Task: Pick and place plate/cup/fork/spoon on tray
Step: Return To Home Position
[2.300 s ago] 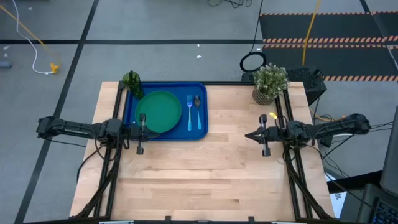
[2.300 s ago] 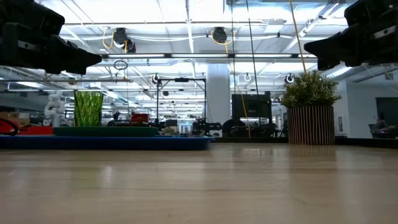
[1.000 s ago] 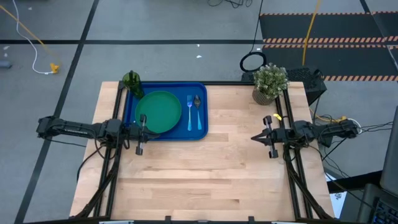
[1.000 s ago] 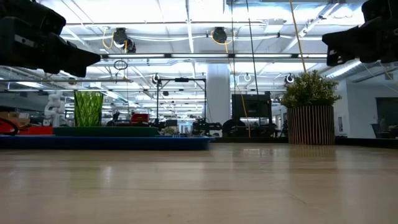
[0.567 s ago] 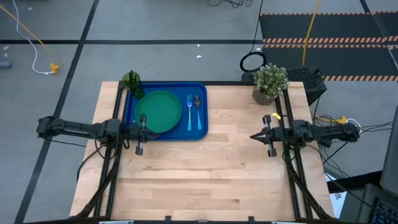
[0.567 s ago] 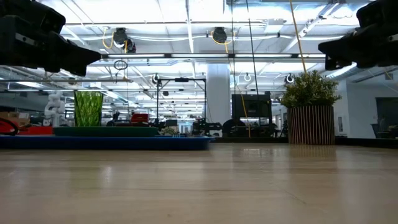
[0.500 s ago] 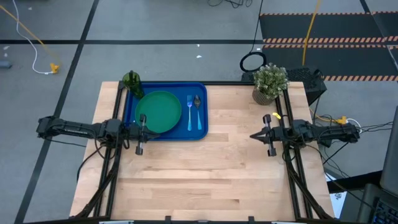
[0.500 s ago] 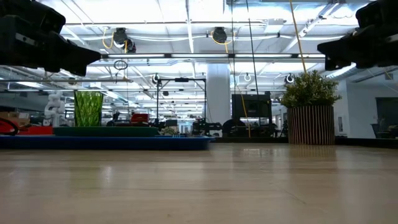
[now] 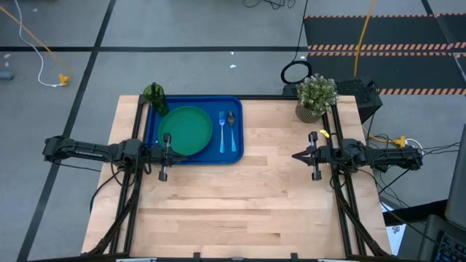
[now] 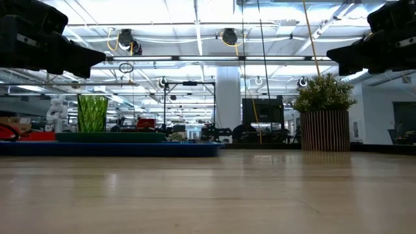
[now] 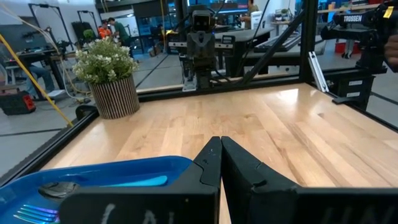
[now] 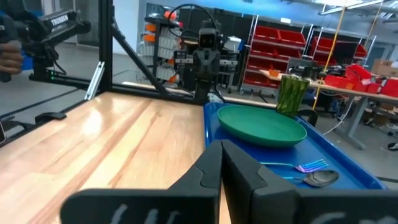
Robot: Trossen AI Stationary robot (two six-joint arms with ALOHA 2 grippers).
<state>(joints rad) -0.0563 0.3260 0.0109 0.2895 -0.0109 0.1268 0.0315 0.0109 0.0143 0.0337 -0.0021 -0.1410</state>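
Note:
The blue tray (image 9: 237,149) lies at the table's far left. On it rest the green plate (image 9: 187,129), the fork (image 9: 221,132) and the spoon (image 9: 231,126), side by side to the plate's right. The cup (image 9: 154,95) stands upright at the tray's far left corner. My left gripper (image 9: 177,153) is shut and empty, raised above the tray's near left part (image 11: 124,169). My right gripper (image 9: 294,156) is shut and empty, raised near the table's right edge. It points at the tray (image 12: 348,163), the plate (image 12: 261,124) and the cup (image 12: 291,93).
A potted plant (image 9: 316,96) stands at the table's far right corner, just beyond my right gripper. Dark frame rails (image 9: 342,196) run along the table's left and right sides. Bare wood (image 9: 240,204) lies between the arms and toward the near edge.
My right gripper has moved a little toward the table's right edge and dipped slightly, staying shut. The tray and the dishes have kept still.

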